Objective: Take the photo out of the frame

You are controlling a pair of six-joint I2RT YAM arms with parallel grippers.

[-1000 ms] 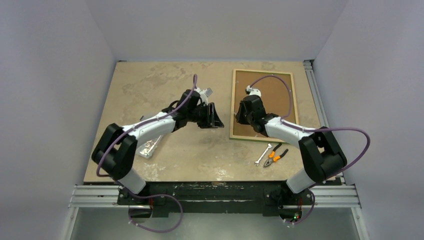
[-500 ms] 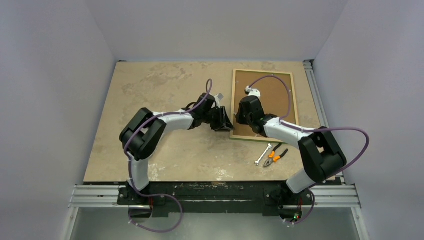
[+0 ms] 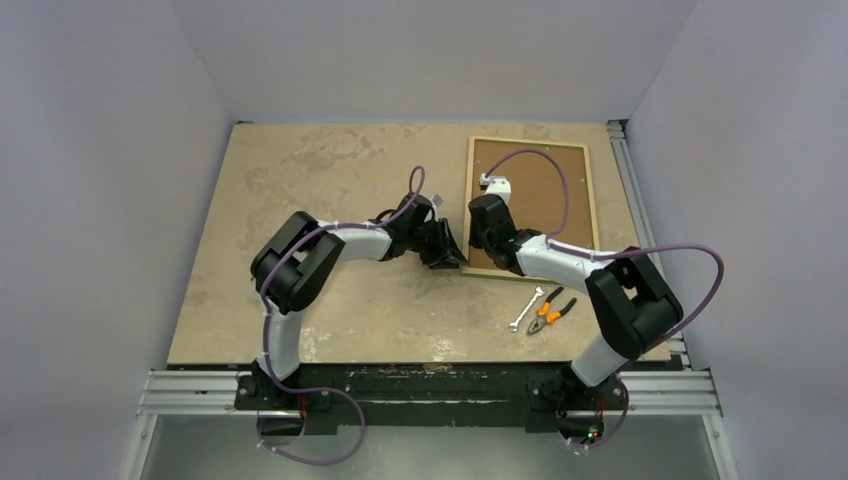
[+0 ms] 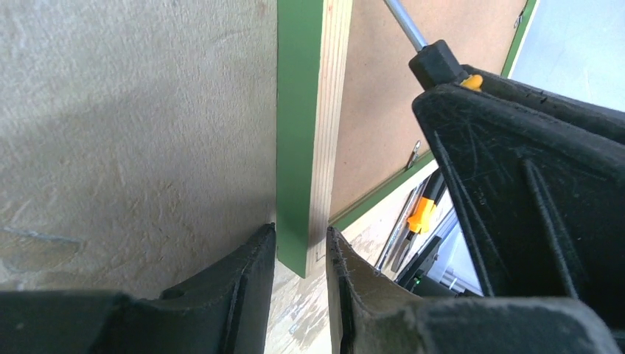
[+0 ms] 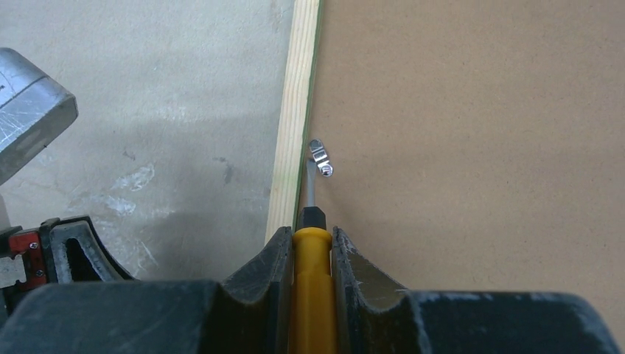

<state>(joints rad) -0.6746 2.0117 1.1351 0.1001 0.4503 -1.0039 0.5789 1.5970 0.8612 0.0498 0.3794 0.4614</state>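
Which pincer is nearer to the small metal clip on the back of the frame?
Right. The right pincer sits behind the clip, its screwdriver tip at it; the left pincer clamps the frame at a corner, farther off.

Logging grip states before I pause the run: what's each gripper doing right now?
Left gripper: closed on the frame edge.
Right gripper: closed on a screwdriver.

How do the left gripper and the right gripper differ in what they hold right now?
The left gripper grips the frame at its green edge; the right gripper holds a yellow-handled screwdriver. The left gripper meets the frame directly; the right gripper only aims the tool's tip at a metal clip. Both are shut.
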